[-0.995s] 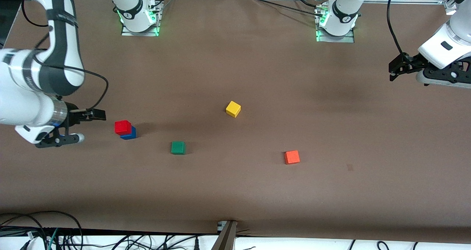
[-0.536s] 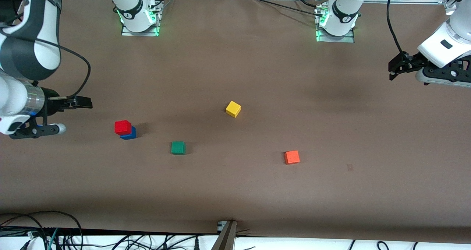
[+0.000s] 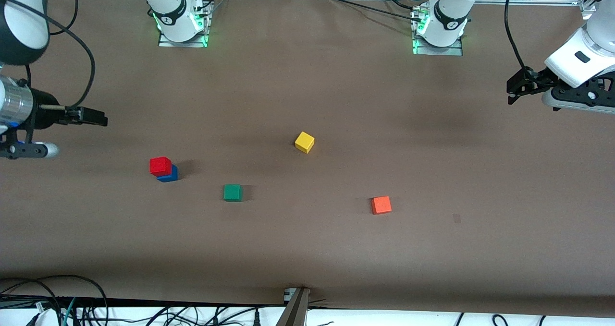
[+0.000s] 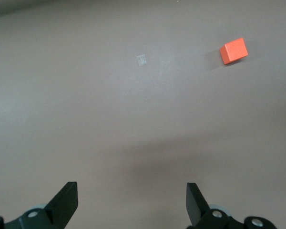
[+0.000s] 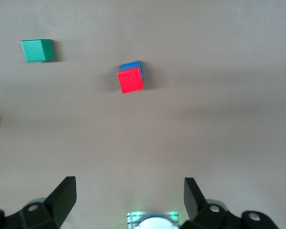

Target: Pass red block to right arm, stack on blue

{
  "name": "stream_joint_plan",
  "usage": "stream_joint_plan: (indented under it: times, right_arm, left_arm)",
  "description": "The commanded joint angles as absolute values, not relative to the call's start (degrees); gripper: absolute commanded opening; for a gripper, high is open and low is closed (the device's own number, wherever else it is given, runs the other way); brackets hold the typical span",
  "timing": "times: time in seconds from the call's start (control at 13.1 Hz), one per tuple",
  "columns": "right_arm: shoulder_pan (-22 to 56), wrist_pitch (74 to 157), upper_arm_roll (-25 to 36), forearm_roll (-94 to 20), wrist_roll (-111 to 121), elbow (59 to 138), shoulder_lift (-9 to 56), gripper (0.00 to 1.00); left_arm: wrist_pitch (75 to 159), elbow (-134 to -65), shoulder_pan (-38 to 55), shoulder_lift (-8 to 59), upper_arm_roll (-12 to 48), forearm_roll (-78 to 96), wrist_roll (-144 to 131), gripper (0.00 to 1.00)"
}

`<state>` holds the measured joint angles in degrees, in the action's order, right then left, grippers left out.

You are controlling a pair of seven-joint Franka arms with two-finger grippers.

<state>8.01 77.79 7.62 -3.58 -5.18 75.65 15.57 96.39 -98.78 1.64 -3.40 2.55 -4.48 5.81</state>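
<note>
Red block [image 3: 160, 165] resting on top of the blue block [image 3: 169, 175], slightly offset so that one blue edge shows past it; same stack seen in the right wrist view, red block [image 5: 130, 80] over blue block [image 5: 132, 66]; nothing touching the stack.

Taking the stack as landmark: green cube [image 3: 232, 192] near it, toward the left arm's end of the table and a little nearer to the front camera; yellow cube [image 3: 304, 142] well apart, same direction, a little farther from the front camera; orange cube [image 3: 381, 205] well apart, toward the left arm's end, nearer to the front camera.

Right gripper [image 3: 96, 118] up in the air over bare brown table [image 3: 307, 249], toward the right arm's end from the stack and clear of it; fingers spread wide apart, holding nothing.

Left gripper [image 3: 513, 91] in the air near the left arm's end, very far from the stack; fingers also spread apart and empty; left arm waiting.
</note>
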Motion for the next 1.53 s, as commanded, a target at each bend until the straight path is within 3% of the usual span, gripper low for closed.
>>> stream_joint_plan:
  times: [0.0,0.23,0.54,0.84,1.45]
  right_arm:
    - [4.4,78.9,1.7,-2.6,-8.9,84.5,6.4,1.0]
    - [1.1,79.0,-0.7,-2.3,-8.8,89.6,0.6,1.0]
    - [0.5,79.2,-0.7,-1.8,-9.0,89.6,-3.7,1.0]
    - [0.6,77.6,-3.6,3.1,-7.9,89.3,-3.4,1.0]
    - [0.3,75.5,-2.7,2.7,-7.6,84.7,0.8,1.0]
  left_arm:
    - [95.2,-98.0,1.4,-3.7,2.8,-3.8,5.9,1.0]
    - [95.2,-98.0,1.4,-3.8,2.8,-3.8,5.9,1.0]
    - [95.2,-98.0,1.5,-3.8,2.8,-3.8,6.0,1.0]
    - [95.1,-98.0,1.5,-3.8,2.8,-3.8,5.9,1.0]
    - [95.1,-98.0,1.5,-3.8,2.8,-3.8,5.9,1.0]
